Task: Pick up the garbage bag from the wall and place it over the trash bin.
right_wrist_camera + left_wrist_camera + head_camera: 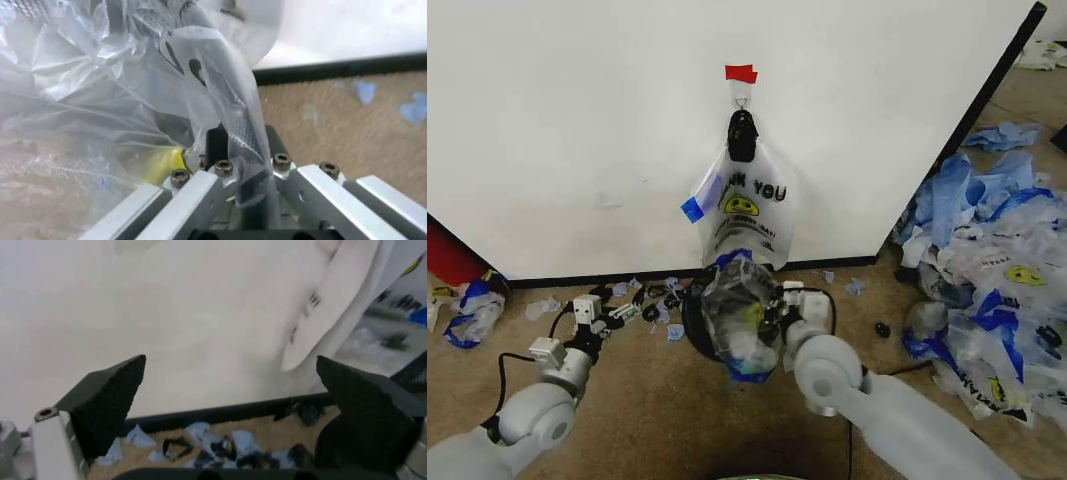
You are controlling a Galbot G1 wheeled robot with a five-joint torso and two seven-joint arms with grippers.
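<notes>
On the white wall (577, 120), a garbage bag (745, 205) with "THANK YOU" print and a yellow smiley hangs from a small hook (741, 100) under a red tape strip (740, 73). Below it stands the black mesh trash bin (695, 325), with a second crumpled translucent bag (739, 315) lying over it. My right gripper (774, 305) is shut on that bag's film (100, 100), which is pinched between its fingers (215, 145). My left gripper (227, 385) is open and holds nothing, low to the bin's left (585, 310) and facing the wall (167, 315).
A big heap of blue-and-white plastic bags (987, 260) covers the floor on the right, past the wall's corner. Plastic scraps (642, 300) lie along the black baseboard (607, 278). A red cylinder (447, 255) and a loose bag (472, 312) sit at far left.
</notes>
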